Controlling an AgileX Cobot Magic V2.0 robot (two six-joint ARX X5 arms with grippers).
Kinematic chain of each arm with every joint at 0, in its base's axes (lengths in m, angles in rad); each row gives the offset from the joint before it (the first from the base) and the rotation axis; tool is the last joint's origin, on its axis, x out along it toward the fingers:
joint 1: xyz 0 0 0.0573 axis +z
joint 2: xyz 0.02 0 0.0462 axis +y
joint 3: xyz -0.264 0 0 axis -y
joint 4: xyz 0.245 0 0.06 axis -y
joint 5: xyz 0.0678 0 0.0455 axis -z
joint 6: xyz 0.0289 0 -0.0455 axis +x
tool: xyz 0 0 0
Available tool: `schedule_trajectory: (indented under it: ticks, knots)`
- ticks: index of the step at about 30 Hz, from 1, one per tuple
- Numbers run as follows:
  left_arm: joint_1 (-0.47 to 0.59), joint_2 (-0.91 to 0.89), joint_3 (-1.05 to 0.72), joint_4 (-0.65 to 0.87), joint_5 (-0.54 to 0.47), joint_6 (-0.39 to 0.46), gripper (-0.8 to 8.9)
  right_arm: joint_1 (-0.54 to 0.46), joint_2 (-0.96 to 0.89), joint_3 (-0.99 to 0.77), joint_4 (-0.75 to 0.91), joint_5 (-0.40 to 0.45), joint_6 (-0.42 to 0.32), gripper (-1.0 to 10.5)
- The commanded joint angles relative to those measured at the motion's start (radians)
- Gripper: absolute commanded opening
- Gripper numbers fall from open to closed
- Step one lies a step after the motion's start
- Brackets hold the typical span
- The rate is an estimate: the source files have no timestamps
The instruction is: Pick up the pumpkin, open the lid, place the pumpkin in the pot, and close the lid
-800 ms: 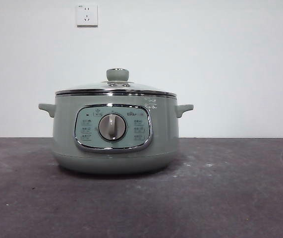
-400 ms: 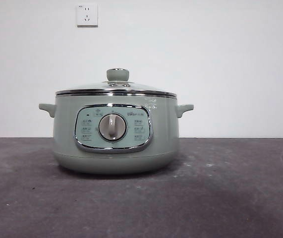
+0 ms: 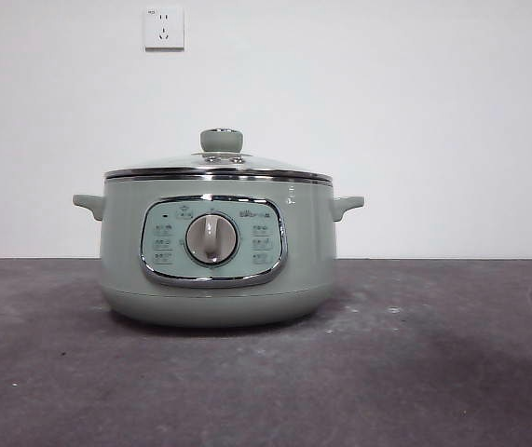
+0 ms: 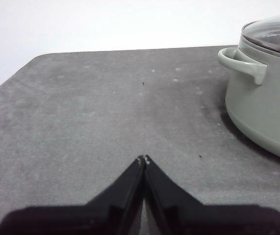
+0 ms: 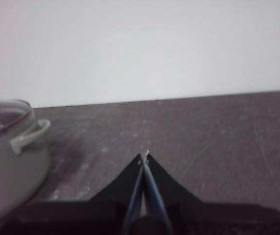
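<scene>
Sage-green and chrome, the pot (image 3: 217, 247) stands upright on the dark grey bench (image 3: 433, 372), its control panel and grey dial (image 3: 211, 239) facing our front camera, a small handle jutting from each side. We see the glass lid (image 3: 217, 168) seated on the pot's rim, its pale green knob (image 3: 221, 140) on top. We cannot find the pumpkin in any of our views. Neither arm shows in the front view. From the left wrist camera, we see the left end effector (image 4: 143, 159) low over bare bench with its two black jaws pressed together at the tips, gripping nothing; the pot (image 4: 265, 98) sits off to one side of it, well apart, one handle (image 4: 242, 63) turned toward it. From the right wrist camera, we see the right end effector (image 5: 144, 156) likewise pressed together and holding nothing, with the pot (image 5: 10, 161) and its other handle (image 5: 29, 136) off to its side, apart from the tips. Two white wall sockets (image 3: 163, 28) hang on the pale wall behind.
</scene>
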Motion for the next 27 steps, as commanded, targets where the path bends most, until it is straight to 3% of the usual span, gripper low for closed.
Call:
schedule_trajectory:
  ticks: [1, 9, 15, 27]
  knots:
    - [0.002, -0.003, -0.016, 0.0, -0.002, -0.006, -0.03, 0.007, -0.016, -0.042, 0.005, 0.003, 0.027, 0.0]
    - [0.002, -0.003, -0.016, 0.0, -0.002, -0.006, -0.03, 0.009, -0.016, -0.042, -0.168, 0.003, 0.002, 0.0]
    - [0.002, -0.003, -0.016, 0.0, -0.002, -0.006, -0.03, 0.009, -0.016, -0.042, -0.165, 0.001, 0.042, 0.0]
    - [0.002, -0.003, -0.016, 0.001, -0.002, -0.006, -0.03, 0.009, -0.016, -0.042, -0.165, 0.003, 0.04, 0.0]
